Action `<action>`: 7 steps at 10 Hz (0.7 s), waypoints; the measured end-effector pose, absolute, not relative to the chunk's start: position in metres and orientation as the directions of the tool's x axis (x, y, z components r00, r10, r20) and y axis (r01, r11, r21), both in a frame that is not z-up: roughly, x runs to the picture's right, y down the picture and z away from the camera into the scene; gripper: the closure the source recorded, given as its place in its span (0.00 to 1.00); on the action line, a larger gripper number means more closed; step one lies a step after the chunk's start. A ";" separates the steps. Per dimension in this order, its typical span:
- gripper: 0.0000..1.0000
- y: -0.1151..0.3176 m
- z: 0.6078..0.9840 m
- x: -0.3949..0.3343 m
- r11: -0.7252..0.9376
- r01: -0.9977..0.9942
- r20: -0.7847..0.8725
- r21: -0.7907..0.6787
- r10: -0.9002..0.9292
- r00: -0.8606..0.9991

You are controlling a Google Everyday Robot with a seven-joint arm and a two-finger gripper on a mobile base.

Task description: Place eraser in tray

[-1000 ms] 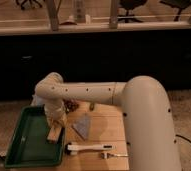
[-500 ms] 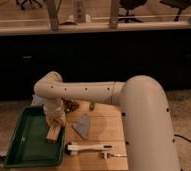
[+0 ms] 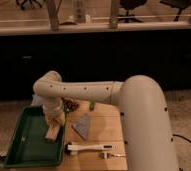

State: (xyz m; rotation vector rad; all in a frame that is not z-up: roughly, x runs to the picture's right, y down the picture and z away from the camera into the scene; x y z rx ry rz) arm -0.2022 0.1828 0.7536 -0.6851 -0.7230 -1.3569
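Observation:
The green tray (image 3: 24, 145) lies at the left of the wooden table. The eraser (image 3: 52, 133), a tan block, hangs tilted just inside the tray's right rim, its lower end close to the tray floor. My gripper (image 3: 54, 123) is directly above it at the end of the white arm and is shut on its upper end. The arm reaches in from the right.
A grey triangular piece (image 3: 82, 125) lies on the table right of the tray. A long white-handled tool (image 3: 89, 147) lies near the front edge, with a small metal item (image 3: 111, 155) beside it. A small brown object (image 3: 70, 105) and a green one (image 3: 91, 105) sit at the back.
The gripper and the eraser have shifted very slightly at the same height. Nothing else has moved.

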 end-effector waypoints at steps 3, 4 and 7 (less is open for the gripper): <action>0.99 0.182 0.754 -0.204 0.096 0.995 0.794 -0.022 -0.603 0.076; 0.99 0.182 0.754 -0.204 0.097 0.995 0.795 -0.024 -0.602 0.078; 0.99 0.183 0.754 -0.207 0.099 0.995 0.797 -0.026 -0.598 0.081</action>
